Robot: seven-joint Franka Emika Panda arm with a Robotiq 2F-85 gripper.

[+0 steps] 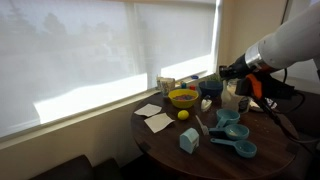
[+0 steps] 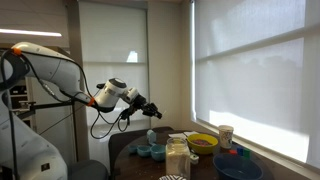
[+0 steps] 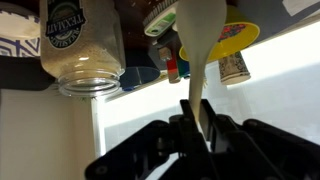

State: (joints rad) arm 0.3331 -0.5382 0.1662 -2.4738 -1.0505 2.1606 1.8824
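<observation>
Fingers (image 3: pixel 220 140) gripping a white spoon (image 3: pixel 203 50), probably | holding it up above tabletop (image 1: pixel 215 160), near bowl (image 1: pixel 183 97) | spoon not yet resting anywhere.

a round dark table (image 1: pixel 165 152) by the shaded window carries a yellow bowl (image 1: pixel 183 97), with a lemon (image 1: pixel 183 115) just in front of it and two white napkins (image 1: pixel 156 121) near the table's edge. three teal measuring cups (image 1: pixel 236 133) lie close together beside a small pale blue carton (image 1: pixel 189 140). a paper cup (image 1: pixel 166 86) stands just behind the bowl, and the wrist view shows a clear labelled jar (image 3: pixel 85 50).
</observation>
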